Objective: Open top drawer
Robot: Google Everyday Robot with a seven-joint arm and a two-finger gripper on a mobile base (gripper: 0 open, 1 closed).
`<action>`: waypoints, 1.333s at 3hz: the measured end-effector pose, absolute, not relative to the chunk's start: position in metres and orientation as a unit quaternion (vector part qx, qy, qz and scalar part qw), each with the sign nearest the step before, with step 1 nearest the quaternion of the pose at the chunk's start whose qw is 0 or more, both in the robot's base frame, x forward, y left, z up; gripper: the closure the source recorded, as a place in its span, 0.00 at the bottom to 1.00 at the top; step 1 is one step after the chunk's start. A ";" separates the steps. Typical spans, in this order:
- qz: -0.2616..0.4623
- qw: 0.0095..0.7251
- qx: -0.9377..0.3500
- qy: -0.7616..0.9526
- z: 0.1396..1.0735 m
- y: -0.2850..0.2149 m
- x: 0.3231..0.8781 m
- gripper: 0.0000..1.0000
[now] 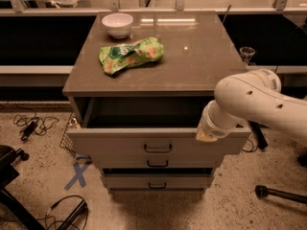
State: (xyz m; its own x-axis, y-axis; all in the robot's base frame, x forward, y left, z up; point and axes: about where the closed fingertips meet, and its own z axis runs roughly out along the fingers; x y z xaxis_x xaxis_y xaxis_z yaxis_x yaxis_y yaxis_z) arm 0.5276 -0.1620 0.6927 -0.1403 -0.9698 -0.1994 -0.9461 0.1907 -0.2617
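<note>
One top drawer, partly out, long front edge running sideways from the tool at its rim; tool's grip unreadable.

Speckled floor, black cables, blue tape cross.

Blue tape X on floor; no legible text.

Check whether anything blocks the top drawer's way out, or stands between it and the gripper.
Nothing visible does. The gripper is at the right end of the top drawer's upper front edge; no object stands before the drawer front.
</note>
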 end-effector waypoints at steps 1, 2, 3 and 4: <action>-0.036 0.163 -0.635 0.754 0.693 -0.162 0.528 1.00; -0.037 0.163 -0.636 0.754 0.693 -0.162 0.527 0.82; -0.036 0.172 -0.633 0.754 0.692 -0.163 0.530 0.59; -0.062 0.166 -0.630 0.756 0.701 -0.169 0.531 0.36</action>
